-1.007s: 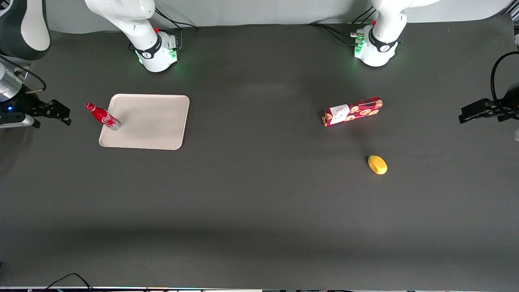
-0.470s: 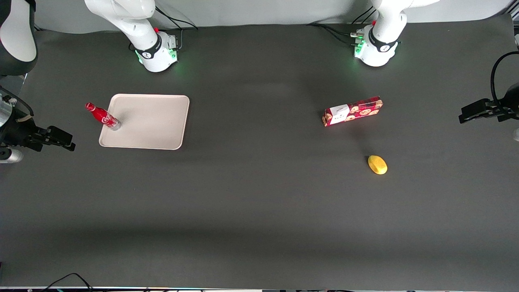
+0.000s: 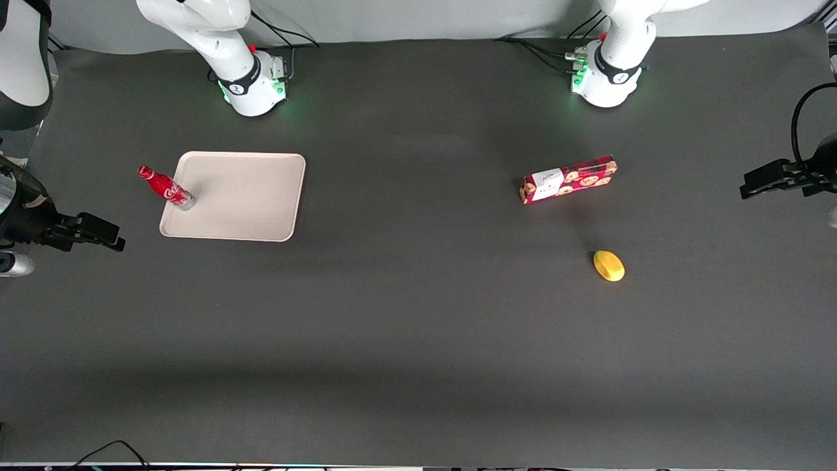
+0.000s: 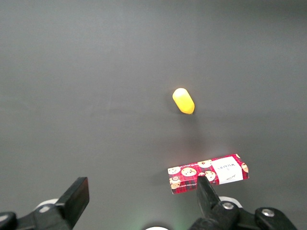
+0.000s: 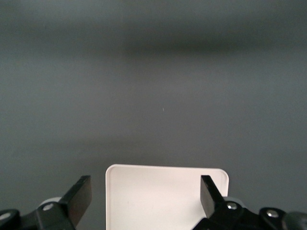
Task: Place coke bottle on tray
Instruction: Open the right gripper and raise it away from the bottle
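The coke bottle (image 3: 166,188), slim and red with a red cap, stands upright with its clear base just inside the rim of the beige tray (image 3: 245,196), at the tray's edge toward the working arm's end. My right gripper (image 3: 112,237) hovers over the bare table, still farther toward that end and nearer the front camera than the bottle, well apart from it. In the right wrist view the gripper (image 5: 144,196) is open with nothing held, and part of the tray (image 5: 163,201) shows between the black fingers (image 5: 79,194). The bottle is out of that view.
A red cookie box (image 3: 567,179) and a yellow oval object (image 3: 609,265) lie toward the parked arm's end; both also show in the left wrist view, the box (image 4: 207,173) and the yellow object (image 4: 183,100). The working arm's base (image 3: 252,82) stands at the table's back edge.
My right gripper has moved away from the bottle toward the front camera, most of it in the first half second. The bottle and tray have stayed put.
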